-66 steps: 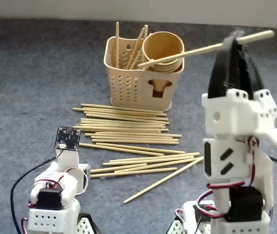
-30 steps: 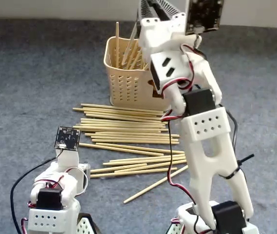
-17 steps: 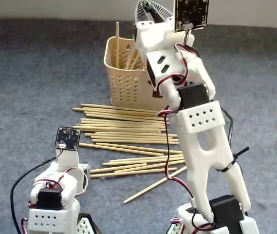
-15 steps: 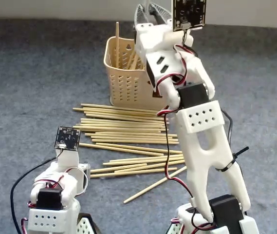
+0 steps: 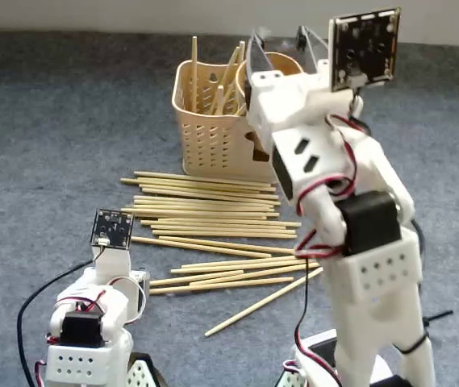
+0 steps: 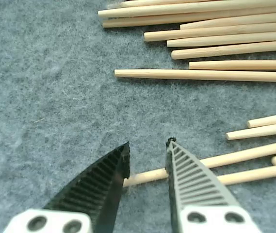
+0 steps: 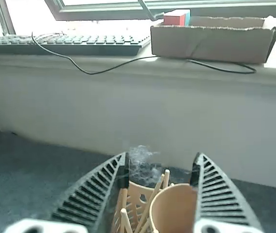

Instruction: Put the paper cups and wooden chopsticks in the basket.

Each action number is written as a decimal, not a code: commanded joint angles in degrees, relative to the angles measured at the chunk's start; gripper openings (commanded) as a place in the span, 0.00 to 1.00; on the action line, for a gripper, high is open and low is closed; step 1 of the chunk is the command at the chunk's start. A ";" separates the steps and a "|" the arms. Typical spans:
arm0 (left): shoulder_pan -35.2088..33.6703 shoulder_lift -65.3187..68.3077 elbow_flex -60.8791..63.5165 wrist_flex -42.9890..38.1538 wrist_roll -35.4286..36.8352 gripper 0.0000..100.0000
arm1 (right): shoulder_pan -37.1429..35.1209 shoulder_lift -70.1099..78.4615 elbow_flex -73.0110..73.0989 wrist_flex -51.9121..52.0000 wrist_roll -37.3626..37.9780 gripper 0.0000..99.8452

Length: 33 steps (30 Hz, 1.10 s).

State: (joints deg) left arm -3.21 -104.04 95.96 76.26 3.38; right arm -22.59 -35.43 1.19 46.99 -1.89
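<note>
The cream basket stands at the far side of the grey carpet. It holds stacked paper cups in one half and several wooden chopsticks leaning upright in the other. Many loose chopsticks lie in rows on the carpet in front of it. The right pincer hangs over the cups, spread wide and empty. The left pincer sits low over one chopstick's end, partly open, gripping nothing.

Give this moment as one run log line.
right gripper: open, above basket; left gripper: open, over loose chopsticks on carpet; paper cups: in basket
</note>
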 commanded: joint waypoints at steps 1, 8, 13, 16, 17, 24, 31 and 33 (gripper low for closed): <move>-0.22 -0.22 1.19 0.26 -0.35 0.14 | -0.22 -5.93 -2.77 7.34 0.26 0.21; -0.22 -0.22 1.19 0.26 -0.35 0.14 | -0.13 -11.21 -2.77 20.53 0.26 0.21; -0.22 -0.22 1.19 0.26 -0.35 0.14 | -0.04 -12.97 -2.77 26.95 -2.73 0.21; -0.22 -0.22 1.19 0.26 -0.35 0.14 | -0.04 -13.32 -2.77 30.81 -6.07 0.21; -0.22 -0.22 1.19 0.26 -0.35 0.14 | -0.04 -13.32 -2.77 32.22 -6.68 0.21; -0.22 -0.22 1.19 0.26 -0.35 0.14 | -0.04 -13.32 -2.77 42.07 -14.33 0.21; -0.22 -0.22 1.19 0.26 -0.35 0.14 | -0.04 -13.32 -2.77 53.41 -21.89 0.21; -0.22 -0.22 1.19 0.26 -0.35 0.14 | 0.04 -13.41 -1.54 54.11 -24.18 0.21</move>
State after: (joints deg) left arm -3.21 -104.04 95.96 76.26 3.38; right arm -22.59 -47.74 1.10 99.12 -23.08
